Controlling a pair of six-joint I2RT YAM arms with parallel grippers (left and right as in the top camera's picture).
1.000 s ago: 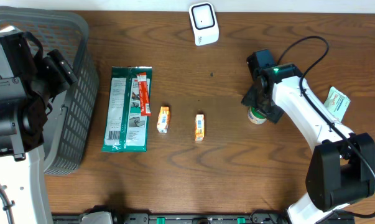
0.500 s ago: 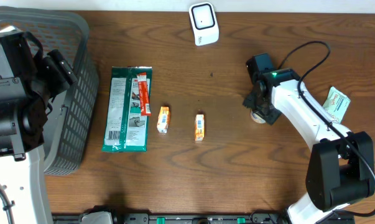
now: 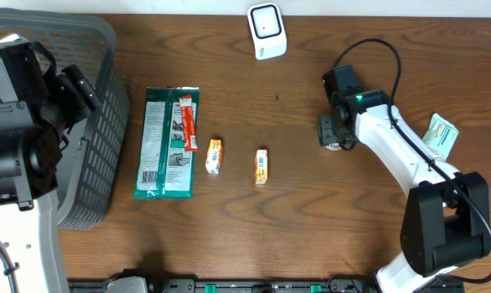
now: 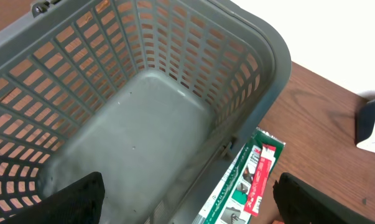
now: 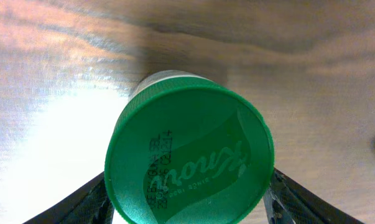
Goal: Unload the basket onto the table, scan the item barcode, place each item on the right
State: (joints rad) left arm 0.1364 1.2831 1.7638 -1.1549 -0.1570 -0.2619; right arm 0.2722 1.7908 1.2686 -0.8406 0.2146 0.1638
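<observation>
The green-lidded jar (image 5: 187,149) sits between the fingers (image 5: 81,202) of the right hand (image 5: 187,193). The hand is closed around it, one dark finger against each side of the lid's rim. The round lid faces the wrist camera and carries pale lettering and a line of printed digits. Below the lid the jar's pale body runs down toward the wooden counter (image 3: 229,236), though I cannot tell whether it is standing there or lifted.

From overhead, the right hand (image 3: 335,134) covers nearly all of the jar. The white scanner (image 3: 266,31) lies ahead of this hand and off toward the left arm's side, well apart. A small green-and-white sachet (image 3: 442,134) lies on the hand's outer side.

Toward the left arm lie two small orange packets (image 3: 261,165) (image 3: 214,155). Farther on is a long green packet (image 3: 167,142) with a red stick pack (image 3: 187,122) lying on it.

The left hand (image 4: 196,199) has its fingers wide apart and holds nothing. It hangs over the grey basket (image 4: 262,50), with the green packet just beside the basket's wall.
</observation>
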